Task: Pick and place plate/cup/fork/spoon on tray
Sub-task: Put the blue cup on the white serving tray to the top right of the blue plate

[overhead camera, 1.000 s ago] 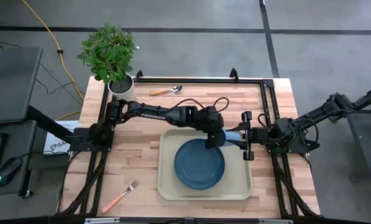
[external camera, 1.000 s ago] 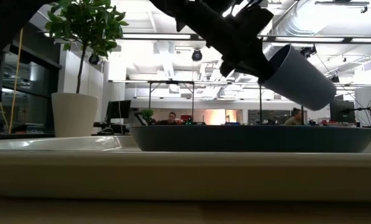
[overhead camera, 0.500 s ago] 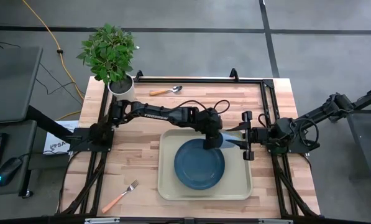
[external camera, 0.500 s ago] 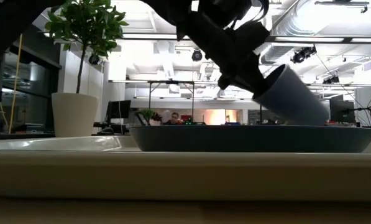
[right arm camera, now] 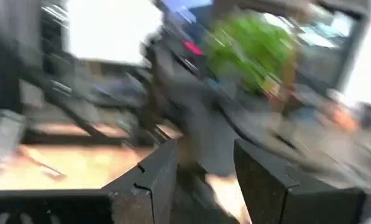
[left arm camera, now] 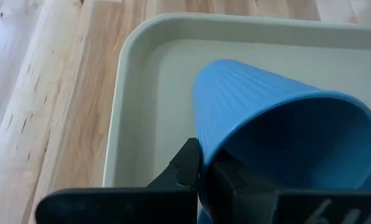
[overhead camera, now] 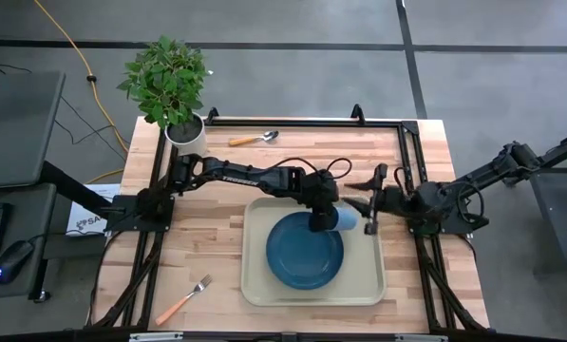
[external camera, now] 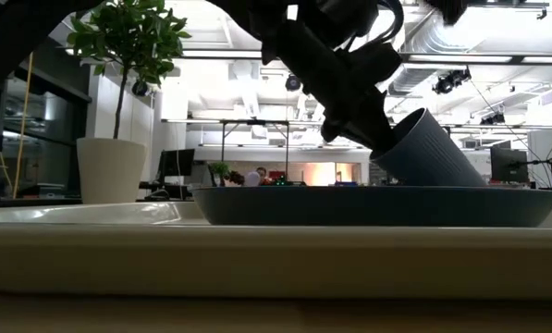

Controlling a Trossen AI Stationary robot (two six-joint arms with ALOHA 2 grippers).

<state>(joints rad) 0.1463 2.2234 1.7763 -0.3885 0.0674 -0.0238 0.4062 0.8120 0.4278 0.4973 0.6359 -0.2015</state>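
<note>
My left gripper (overhead camera: 323, 220) is shut on the small blue cup (overhead camera: 345, 219) over the far right part of the beige tray (overhead camera: 259, 285). In the low view the cup (external camera: 425, 153) is tilted, and the plate's rim hides its lower end. The dark-blue plate (overhead camera: 305, 251) lies flat in the tray. My right gripper (overhead camera: 370, 203) is open and empty, just right of the cup. The fork (overhead camera: 183, 299) lies on the table near the front left. The spoon (overhead camera: 255, 139) lies near the far edge. My left gripper holds the cup's wall at its rim (left arm camera: 201, 163), one finger outside (left arm camera: 184, 167) and one inside the mouth (left arm camera: 230, 179). The fingers come from the table's left, slanting down. The cup is tilted, mouth toward the gripper, base down to the right. Whether the base touches the tray is hidden.
A potted plant in a white pot (overhead camera: 183, 128) stands at the table's far left corner. A black frame rail (overhead camera: 302, 123) runs along the far and side edges. Bare wood lies left of the tray.
My left gripper has gone down toward the tray with the cup, which has sunk behind the plate's rim and now stands steeper. My right gripper has turned but is still just right of the cup.
</note>
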